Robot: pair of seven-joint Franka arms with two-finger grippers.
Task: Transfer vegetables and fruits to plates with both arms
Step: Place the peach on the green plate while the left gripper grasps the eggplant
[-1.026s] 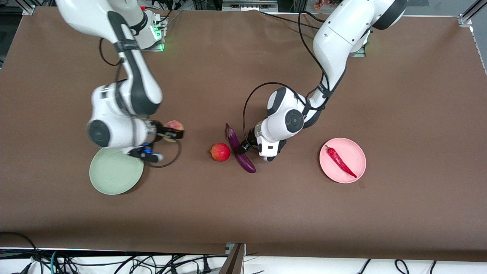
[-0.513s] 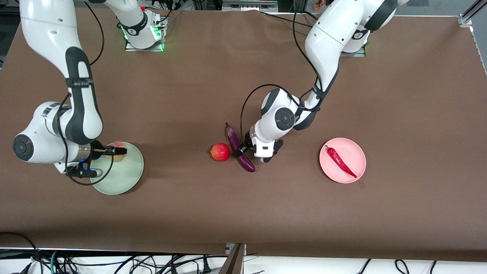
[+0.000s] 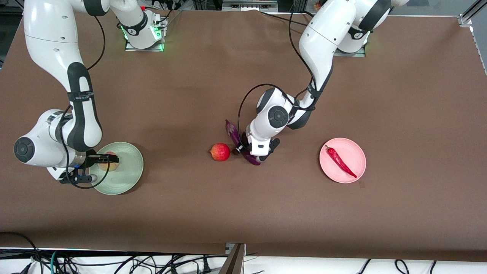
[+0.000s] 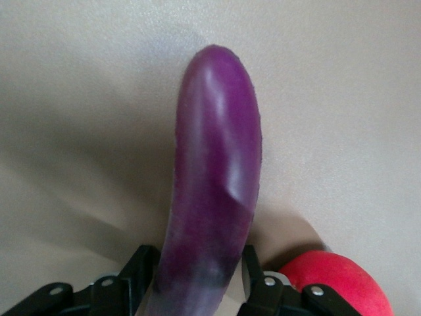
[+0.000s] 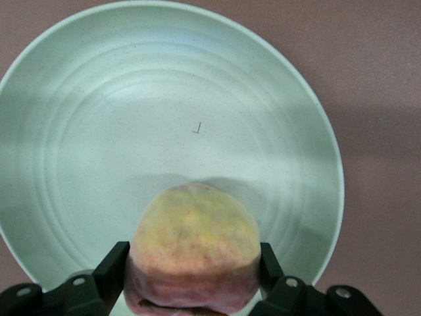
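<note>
right gripper (image 3: 107,161) clamps peach (image 3: 109,160) over green plate (image 3: 129,175) | left gripper (image 3: 249,152) straddles eggplant (image 3: 239,143), unclosed | pomegranate (image 3: 220,152) beside

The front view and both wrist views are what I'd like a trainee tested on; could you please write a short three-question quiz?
1. True or false: the chili lies on the pink plate.
2. What does the right gripper hold over the green plate? A) peach B) pomegranate C) eggplant
3. Fill in: the left gripper's fingers straddle the ____.

Key:
1. True.
2. A, the peach.
3. Eggplant; the pomegranate sits beside it on the table.
</note>
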